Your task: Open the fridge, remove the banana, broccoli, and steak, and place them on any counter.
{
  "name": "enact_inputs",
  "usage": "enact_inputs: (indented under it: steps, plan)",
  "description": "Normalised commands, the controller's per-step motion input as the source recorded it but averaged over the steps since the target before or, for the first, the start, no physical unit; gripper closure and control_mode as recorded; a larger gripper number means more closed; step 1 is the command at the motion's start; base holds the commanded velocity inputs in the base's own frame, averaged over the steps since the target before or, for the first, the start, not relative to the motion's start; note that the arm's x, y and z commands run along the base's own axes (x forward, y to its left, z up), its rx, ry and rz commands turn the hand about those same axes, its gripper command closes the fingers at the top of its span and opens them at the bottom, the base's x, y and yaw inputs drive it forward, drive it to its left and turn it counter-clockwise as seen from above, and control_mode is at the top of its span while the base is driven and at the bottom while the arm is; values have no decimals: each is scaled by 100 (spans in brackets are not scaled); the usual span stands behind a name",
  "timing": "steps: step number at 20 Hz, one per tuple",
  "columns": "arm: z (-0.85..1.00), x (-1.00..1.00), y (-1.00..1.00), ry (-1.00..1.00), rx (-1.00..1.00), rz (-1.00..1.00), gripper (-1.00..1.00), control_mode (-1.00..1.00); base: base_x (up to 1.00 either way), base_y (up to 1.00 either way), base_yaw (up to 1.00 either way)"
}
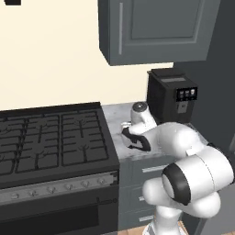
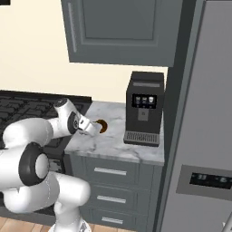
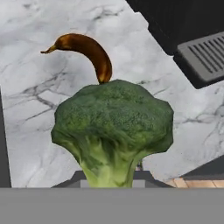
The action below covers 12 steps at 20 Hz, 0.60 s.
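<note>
My gripper (image 1: 129, 137) (image 2: 93, 128) hangs low over the marbled counter (image 2: 118, 146) (image 1: 113, 115) (image 3: 30, 118), just right of the stove, and is shut on the broccoli (image 3: 113, 131). In the hand view the green floret stands close in front with its pale stalk down between the fingers. The brown-yellow banana (image 3: 89, 52) (image 2: 103, 127) lies on the counter just beyond it. The grey fridge (image 2: 204, 113) (image 1: 226, 82) stands at the right with the door facing me shut. The steak is out of view.
A black coffee machine (image 2: 144, 108) (image 1: 170, 95) (image 3: 192, 39) stands on the counter close to the fridge. The black gas stove (image 1: 50, 137) (image 2: 27, 106) lies to the left. A grey wall cabinet (image 1: 156, 27) (image 2: 122, 29) hangs above the counter.
</note>
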Motion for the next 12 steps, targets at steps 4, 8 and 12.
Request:
enact_inputs:
  steps: [4, 8, 12]
  plan:
    - [-39, 100, 11, 21, 0, 0, 100, -100, 0, 0, 0]
    - [-43, 100, 6, 6, 0, 0, 100, -100, 0, 0, 0]
    - [-62, 93, 2, -1, 0, 0, 100, -100, 0, 0, 0]
